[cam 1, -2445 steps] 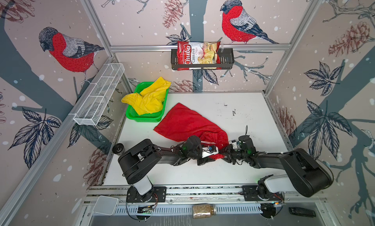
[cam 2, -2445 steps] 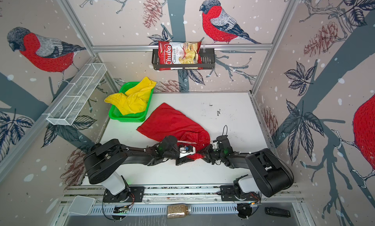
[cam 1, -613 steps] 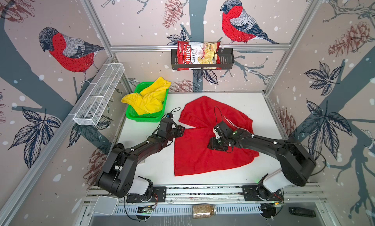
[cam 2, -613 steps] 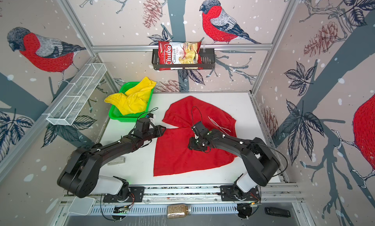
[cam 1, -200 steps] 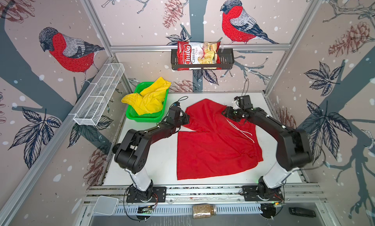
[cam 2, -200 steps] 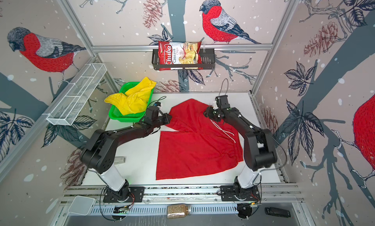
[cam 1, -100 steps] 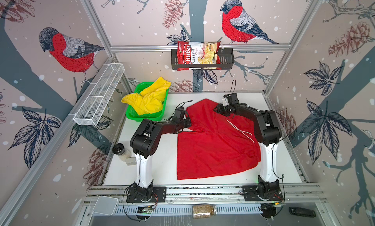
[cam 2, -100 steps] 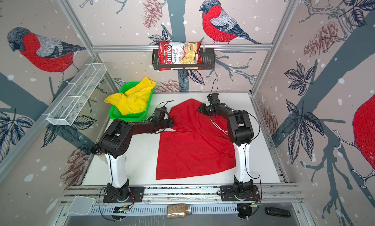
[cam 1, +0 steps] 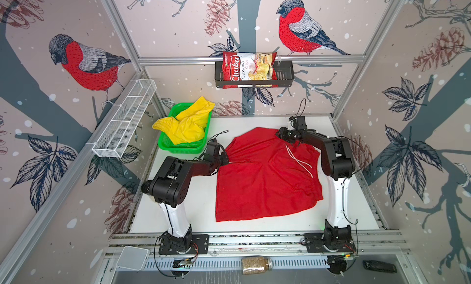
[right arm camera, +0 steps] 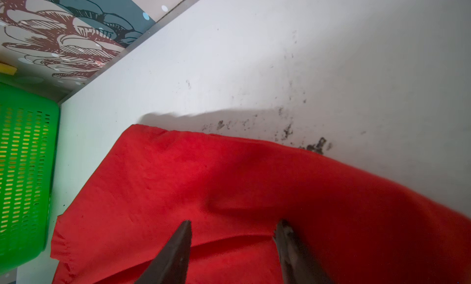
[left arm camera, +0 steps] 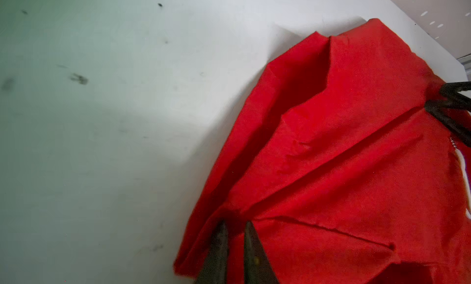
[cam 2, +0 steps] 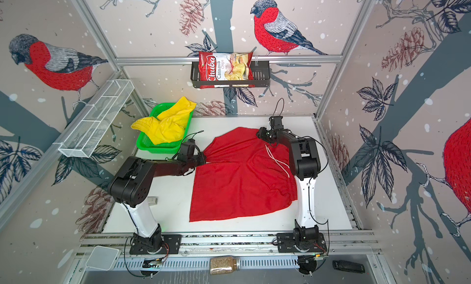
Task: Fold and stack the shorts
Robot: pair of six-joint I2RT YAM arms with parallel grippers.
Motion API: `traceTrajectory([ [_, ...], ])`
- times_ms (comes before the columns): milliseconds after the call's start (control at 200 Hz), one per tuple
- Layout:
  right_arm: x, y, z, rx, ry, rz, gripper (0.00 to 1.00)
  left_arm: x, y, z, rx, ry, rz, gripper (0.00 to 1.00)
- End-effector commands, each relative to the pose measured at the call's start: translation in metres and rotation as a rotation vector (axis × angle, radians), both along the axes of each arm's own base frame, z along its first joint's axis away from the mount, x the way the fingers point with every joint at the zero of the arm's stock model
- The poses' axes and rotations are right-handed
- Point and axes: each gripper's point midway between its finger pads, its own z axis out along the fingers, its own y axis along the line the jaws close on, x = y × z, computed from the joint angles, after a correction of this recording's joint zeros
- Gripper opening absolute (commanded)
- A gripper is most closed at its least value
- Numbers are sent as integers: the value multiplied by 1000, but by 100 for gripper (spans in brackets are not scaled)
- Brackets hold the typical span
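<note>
I have the plain red cloth shorts point(cam 1: 265, 173) spread on the white tabletop point(cam 1: 198, 193), middle to right. The waistband and pale drawstring point(cam 1: 298, 160) are on the right and the legs run left. The far leg is drawn taut in pleats between my two claws, so its long axis slants from middle-left to far-right. The near leg lies flat on the near side of that line. The left gripper point(cam 1: 225, 161) is pinched on the cloth's left edge, with folds fanning out from its tips. The right gripper point(cam 1: 280, 133) sits at the far-right corner, jaws apart over the fabric, holding nothing that I can see. I judge the fold goes far half over near half, and both claws are already on that far half.

The crumpled bright yellow cloth shorts point(cam 1: 186, 124) wait in the green plastic mesh basket point(cam 1: 178, 149), far left.

A second ago the right claw was a little nearer the front and the left one a little farther back. Well before that, the red pair was bunched near the front edge.
</note>
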Motion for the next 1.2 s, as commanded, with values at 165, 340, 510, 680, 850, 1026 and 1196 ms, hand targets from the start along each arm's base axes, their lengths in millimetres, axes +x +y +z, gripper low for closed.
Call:
traceTrajectory([
  [165, -19, 47, 99, 73, -136, 170, 62, 17, -23, 73, -45, -146, -63, 33],
  [340, -77, 54, 117, 32, -132, 212, 62, 36, -62, 104, -62, -220, -157, 33],
  [510, -146, 42, 91, 72, -43, 167, 61, 56, -84, 73, -65, -166, -182, 28],
  [680, -188, -3, 47, 79, 82, 54, 61, 59, -83, 37, -40, -98, -163, 24],
  [850, -213, -52, 2, 80, 211, -52, 61, 41, -65, 9, -1, -40, -120, 20],
  [1026, -217, -99, -37, 46, 328, -152, 61, 12, -49, -13, 0, 11, -91, 17],
  [1196, -189, -138, -48, 5, 317, -210, 60, -19, -52, -13, -60, 17, -108, 16],
])
